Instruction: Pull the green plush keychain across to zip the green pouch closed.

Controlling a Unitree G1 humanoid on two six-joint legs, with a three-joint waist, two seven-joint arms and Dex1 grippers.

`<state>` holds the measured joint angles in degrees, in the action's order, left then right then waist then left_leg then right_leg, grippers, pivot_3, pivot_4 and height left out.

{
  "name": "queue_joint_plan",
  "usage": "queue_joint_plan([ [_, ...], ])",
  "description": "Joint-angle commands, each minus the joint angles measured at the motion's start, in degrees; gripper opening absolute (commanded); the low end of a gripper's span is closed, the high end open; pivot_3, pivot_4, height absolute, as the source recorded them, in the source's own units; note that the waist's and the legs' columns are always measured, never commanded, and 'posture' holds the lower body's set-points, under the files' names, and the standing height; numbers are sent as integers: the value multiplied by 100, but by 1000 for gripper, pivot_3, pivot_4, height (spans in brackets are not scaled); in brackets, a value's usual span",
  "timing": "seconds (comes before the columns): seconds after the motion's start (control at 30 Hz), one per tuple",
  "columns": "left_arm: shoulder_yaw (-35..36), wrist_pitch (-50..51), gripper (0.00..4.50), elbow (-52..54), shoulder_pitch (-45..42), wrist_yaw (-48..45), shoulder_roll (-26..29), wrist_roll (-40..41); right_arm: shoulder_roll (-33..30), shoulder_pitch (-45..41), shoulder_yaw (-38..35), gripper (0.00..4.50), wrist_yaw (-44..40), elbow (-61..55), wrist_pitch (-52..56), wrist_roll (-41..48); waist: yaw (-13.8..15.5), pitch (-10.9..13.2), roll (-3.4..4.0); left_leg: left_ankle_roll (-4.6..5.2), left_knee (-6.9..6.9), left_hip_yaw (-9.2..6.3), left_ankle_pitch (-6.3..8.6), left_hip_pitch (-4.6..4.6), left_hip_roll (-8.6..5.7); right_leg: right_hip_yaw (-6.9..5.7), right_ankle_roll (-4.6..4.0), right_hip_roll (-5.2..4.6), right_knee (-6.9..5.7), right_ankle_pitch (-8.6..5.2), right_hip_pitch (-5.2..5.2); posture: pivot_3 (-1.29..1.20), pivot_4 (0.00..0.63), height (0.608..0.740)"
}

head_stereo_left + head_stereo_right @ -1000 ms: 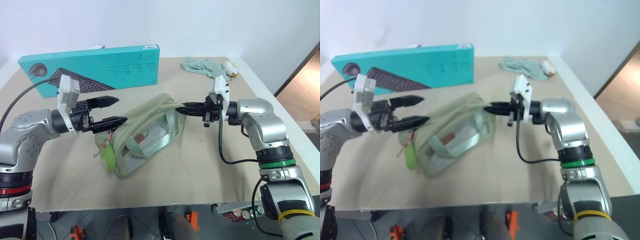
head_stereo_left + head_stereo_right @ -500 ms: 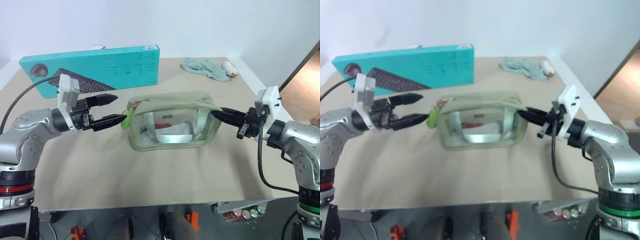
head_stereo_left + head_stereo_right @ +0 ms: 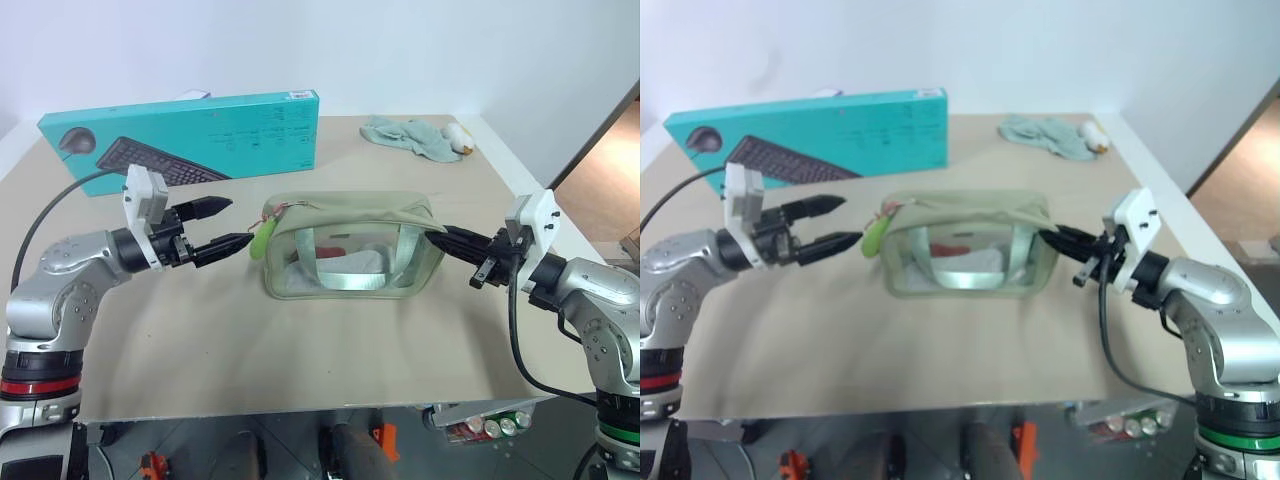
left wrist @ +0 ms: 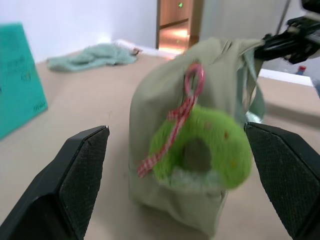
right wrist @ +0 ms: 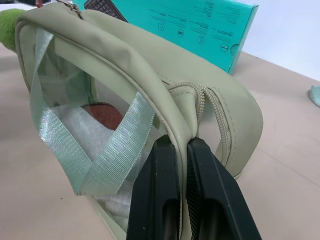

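1. Since a second ago the right gripper [image 3: 452, 237] has drawn its end of the green pouch [image 3: 350, 245] out toward three o'clock, so the pouch now stands upright with its long axis running nine to three.
2. That gripper's jaws are pinched tight on the pouch's fabric end.
3. The green plush keychain [image 3: 262, 237] hangs at the pouch's nine o'clock end.
4. The left gripper [image 3: 232, 223], jaws wide and holding nothing, is the nearer, with the keychain just beyond its fingertips at three o'clock.

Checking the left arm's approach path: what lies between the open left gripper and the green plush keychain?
Nothing: in the left wrist view, the green plush keychain hangs just ahead of the open left gripper, with bare table around.
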<state>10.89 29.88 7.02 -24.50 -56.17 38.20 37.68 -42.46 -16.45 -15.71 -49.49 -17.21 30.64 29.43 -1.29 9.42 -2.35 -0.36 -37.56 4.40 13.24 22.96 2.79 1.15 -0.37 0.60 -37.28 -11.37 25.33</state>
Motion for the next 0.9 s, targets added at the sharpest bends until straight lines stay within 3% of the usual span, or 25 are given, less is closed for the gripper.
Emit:
queue_joint_plan([
  [0.03,105,-71,4500,382,228,170,-26,4,-40,-61,-31,94,38,-94,-117,44,1,0,0,0,0,0,0,0,1,0,0,0,0,0,0,0,150,740],
  [0.27,108,277,4500,726,351,292,-79,375,-67,-164,47,94,-10,50,-168,10,6,0,-1,0,0,-1,0,-1,3,-1,-3,3,0,-1,-1,0,150,740],
  [0.57,-45,5,4500,510,250,425,-156,42,-112,-177,85,94,-44,132,-241,-25,3,-1,-1,0,0,0,0,-3,3,0,-3,6,0,-1,-2,0,150,740],
  [0.7,-166,-94,3428,401,197,361,-156,-109,-124,-156,69,0,-26,109,-241,-12,1,-1,-1,0,0,0,0,-4,3,0,-4,6,0,-1,-2,0,150,740],
  [0.9,-310,-232,1344,283,133,308,-237,-261,-137,-128,40,0,-10,98,-238,-7,6,-1,-1,0,0,0,0,-3,3,-1,-4,5,0,-1,-2,0,150,740],
])
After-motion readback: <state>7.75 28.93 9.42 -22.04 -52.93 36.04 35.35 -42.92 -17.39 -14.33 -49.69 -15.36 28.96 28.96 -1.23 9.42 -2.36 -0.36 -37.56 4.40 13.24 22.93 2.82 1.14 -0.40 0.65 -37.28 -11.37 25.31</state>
